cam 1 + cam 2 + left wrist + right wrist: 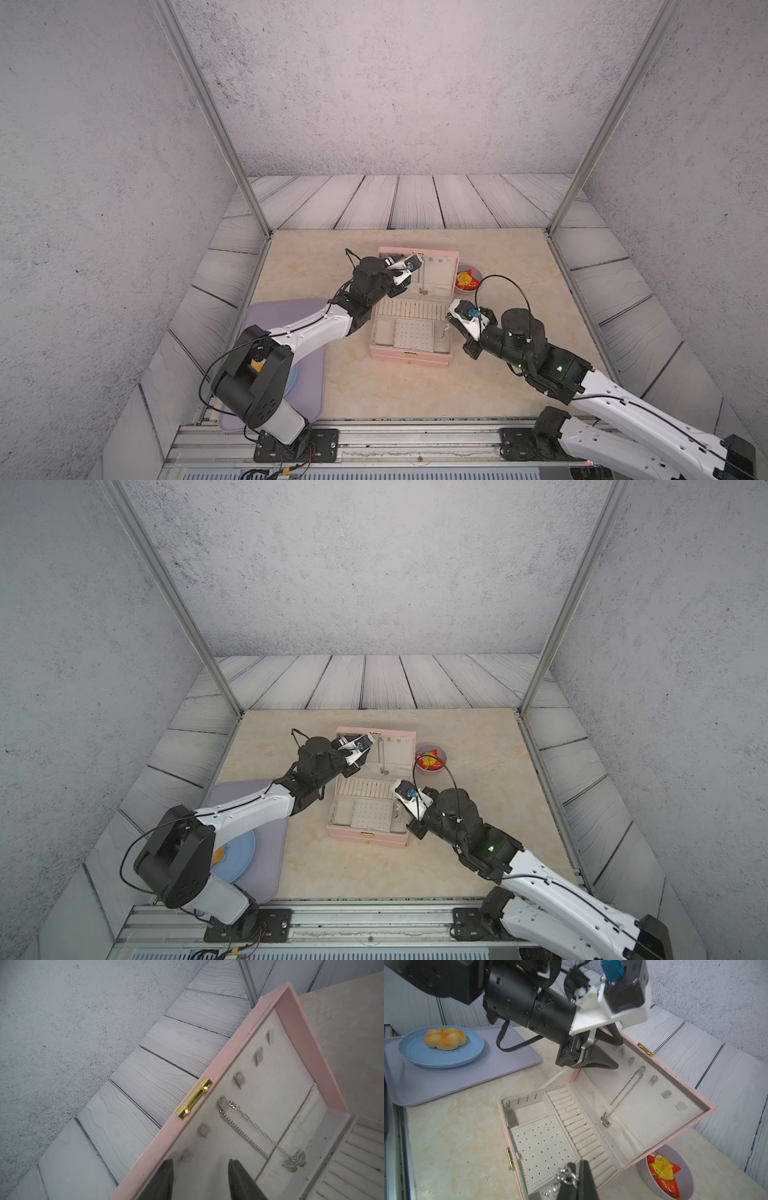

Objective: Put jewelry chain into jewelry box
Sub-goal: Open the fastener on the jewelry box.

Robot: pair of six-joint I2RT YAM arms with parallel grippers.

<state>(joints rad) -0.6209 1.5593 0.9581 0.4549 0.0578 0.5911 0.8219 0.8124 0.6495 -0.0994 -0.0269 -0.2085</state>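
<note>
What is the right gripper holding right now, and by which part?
The jewelry chain, pinched apparently near one end by the shut right gripper; the rest dangles below.

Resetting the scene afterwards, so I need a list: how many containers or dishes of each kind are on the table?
Pale pink hinged jewelry box: 1
Lilac rectangular tray: 1
Round blue plate: 1
Small grey bowl: 1
Total: 4

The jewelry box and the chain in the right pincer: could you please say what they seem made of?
Jewelry box: likely matte pink faux leather, smooth and unshiny, with fuzzy cream fabric lining. Jewelry chain: apparently polished silvery metal, its links glinting.
</note>
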